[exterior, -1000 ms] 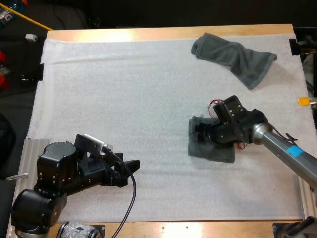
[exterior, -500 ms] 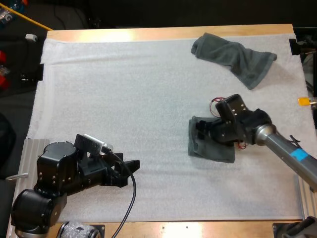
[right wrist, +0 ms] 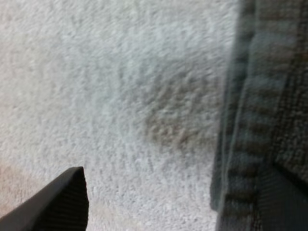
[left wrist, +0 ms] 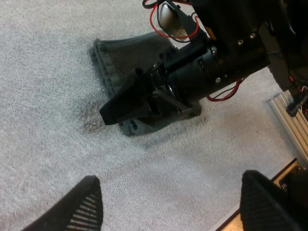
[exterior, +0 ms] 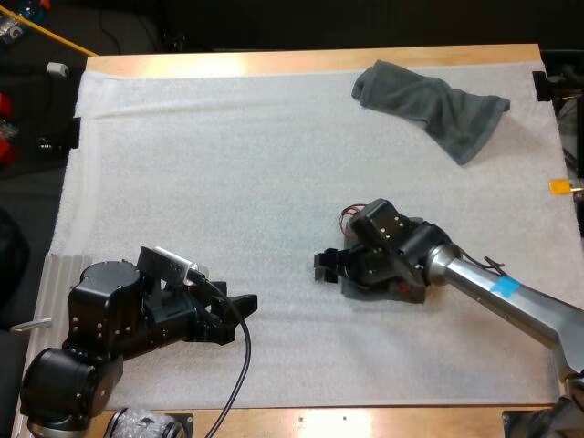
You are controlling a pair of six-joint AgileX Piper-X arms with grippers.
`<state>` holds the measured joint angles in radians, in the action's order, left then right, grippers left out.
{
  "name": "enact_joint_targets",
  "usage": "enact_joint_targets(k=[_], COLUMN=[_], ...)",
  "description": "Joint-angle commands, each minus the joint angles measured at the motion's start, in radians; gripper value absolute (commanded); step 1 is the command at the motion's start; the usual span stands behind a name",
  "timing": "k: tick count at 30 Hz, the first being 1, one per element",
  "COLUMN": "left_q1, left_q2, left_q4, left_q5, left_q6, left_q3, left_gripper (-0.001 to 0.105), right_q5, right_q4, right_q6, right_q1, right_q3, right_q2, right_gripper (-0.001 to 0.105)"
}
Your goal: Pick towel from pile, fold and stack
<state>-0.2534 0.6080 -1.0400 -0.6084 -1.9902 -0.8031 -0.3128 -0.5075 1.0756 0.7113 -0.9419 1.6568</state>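
Note:
A folded dark grey-green towel [exterior: 383, 290] lies on the white mat [exterior: 228, 164] right of centre, mostly hidden under my right arm. My right gripper [exterior: 326, 266] stands open low over the mat, its tips just past the towel's left edge. In the right wrist view the folded towel's banded edge [right wrist: 255, 96] runs beside one finger, with bare mat between the fingers. In the left wrist view the right gripper [left wrist: 113, 113] reaches over the folded towel [left wrist: 115, 62]. A crumpled towel [exterior: 429, 105] lies at the far right. My left gripper [exterior: 245, 313] rests open at the near left.
The wooden table edge [exterior: 301, 62] runs along the far side. A ribbed metal plate [exterior: 57, 274] sits under my left arm's base.
My right gripper has slid left and nearer across the folded towel, so its tips now stand beyond the towel's left edge. The left arm has not moved.

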Motion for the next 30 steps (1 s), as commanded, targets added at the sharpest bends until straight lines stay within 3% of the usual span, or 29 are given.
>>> enact_joint_targets(k=[1,5,12,20,30], left_q1=[0.001,0.001,0.001,0.001,0.001], left_q2=[0.003,0.003,0.003,0.003,0.003], left_q4=[0.004,0.004,0.004,0.004,0.004], left_q5=[0.006,0.006,0.006,0.006,0.014], left_q6=[-0.001,-0.001,0.019,0.021,0.029], left_q3=[-0.003,-0.003,-0.003,-0.003,-0.003], left_gripper=[0.06,0.06,0.06,0.06,0.06], right_q5=[-0.019,-0.025,0.073,0.161,0.188], right_q4=[0.01,-0.01,-0.093,-0.258,-0.448], right_q6=[-0.007,0.002,0.043,0.11,0.126], right_q1=[0.003,0.001,0.001,0.001,0.001], right_q3=[-0.005,-0.005,-0.005,-0.005,-0.005], right_q2=[-0.004,-0.022,-0.156,-0.371,-0.653], right_gripper=[0.071,0.071,0.071,0.071,0.071])
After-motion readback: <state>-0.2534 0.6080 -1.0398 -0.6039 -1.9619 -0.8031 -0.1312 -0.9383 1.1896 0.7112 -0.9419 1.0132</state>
